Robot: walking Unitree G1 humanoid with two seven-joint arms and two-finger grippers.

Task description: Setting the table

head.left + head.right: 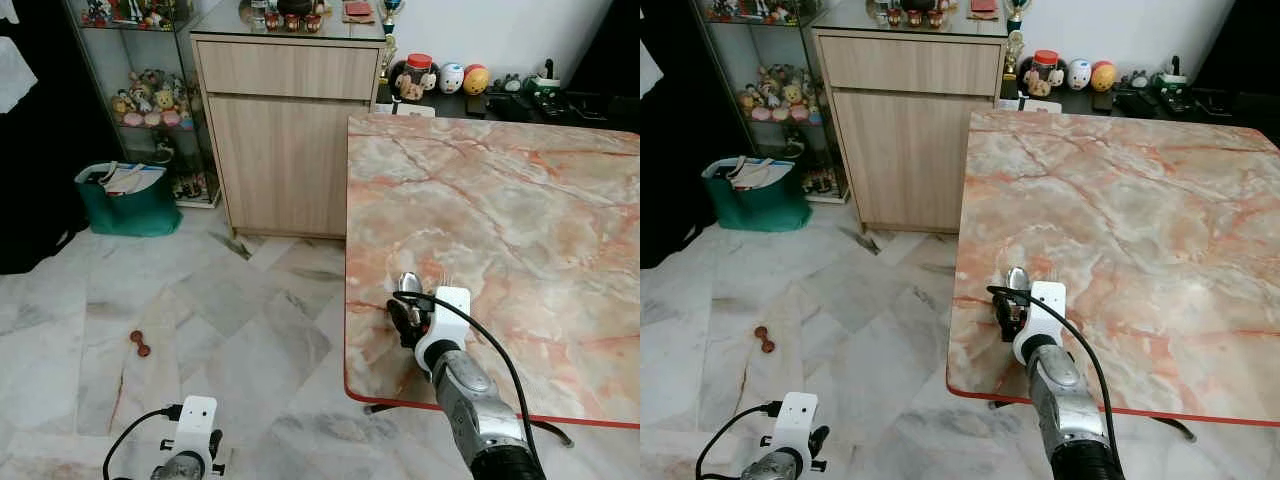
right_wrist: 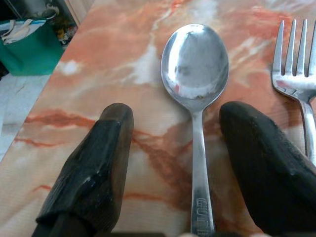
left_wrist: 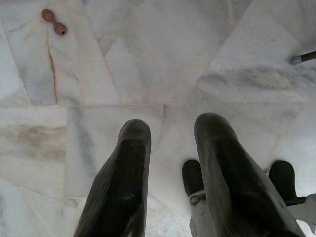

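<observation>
A silver spoon (image 2: pixel 195 69) lies flat on the pink marble table (image 1: pixel 520 200) near its front left corner, bowl pointing away from me. A silver fork (image 2: pixel 291 74) lies beside it on the spoon's right, tines also pointing away. My right gripper (image 2: pixel 177 113) is open just above the tabletop, one black finger on each side of the spoon's handle and not touching it. In the eye view this gripper (image 1: pixel 410 315) sits close to the table's left edge. My left gripper (image 3: pixel 170 128) hangs open high over the floor with nothing between its fingers.
A wooden cabinet (image 1: pixel 285 150) stands beyond the table's left side, with a glass display shelf (image 1: pixel 150 90) and a green bag (image 1: pixel 125 200) further left. A small red object (image 1: pixel 139 343) lies on the marble floor. A table leg foot (image 3: pixel 303 58) rests near my feet.
</observation>
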